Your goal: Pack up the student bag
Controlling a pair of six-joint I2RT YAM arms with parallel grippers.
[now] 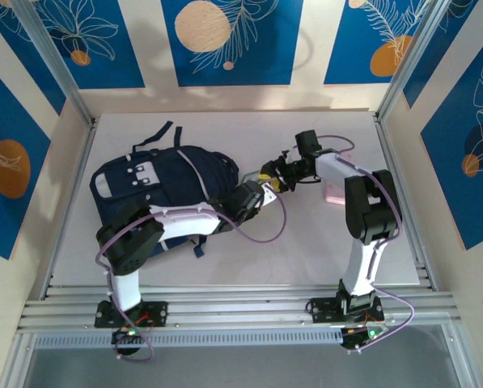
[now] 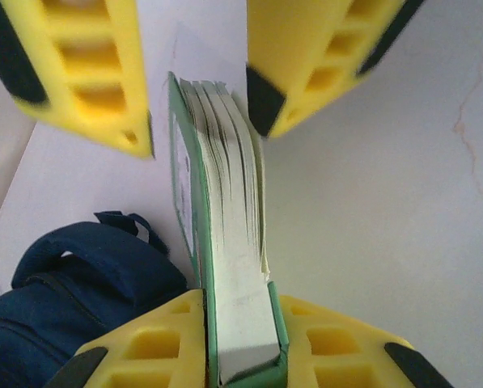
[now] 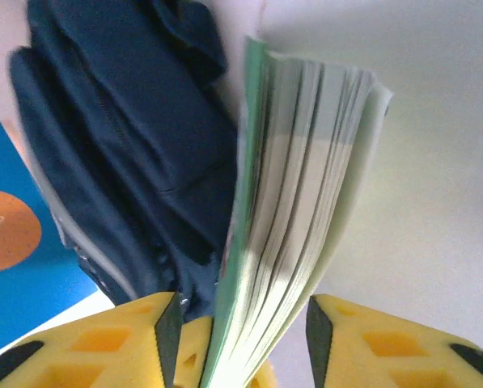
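The navy student bag (image 1: pixel 156 187) lies on the left half of the white table, also seen as dark fabric in the left wrist view (image 2: pixel 71 291) and the right wrist view (image 3: pixel 128 137). A thick green-covered book (image 1: pixel 267 192) is held edge-up just right of the bag. My left gripper (image 1: pixel 257 199) is shut on its spine end (image 2: pixel 241 323); the book (image 2: pixel 225 202) runs away from it. My right gripper (image 1: pixel 276 175) stands open around the other end (image 3: pixel 241 339), with its fingers (image 2: pixel 322 56) apart from the book's fanned pages (image 3: pixel 306 178).
A pink flat object (image 1: pixel 336 192) lies on the table under the right arm. Metal frame posts and rails (image 1: pixel 423 267) border the table. Bare white surface lies to the right of the book (image 2: pixel 387 202).
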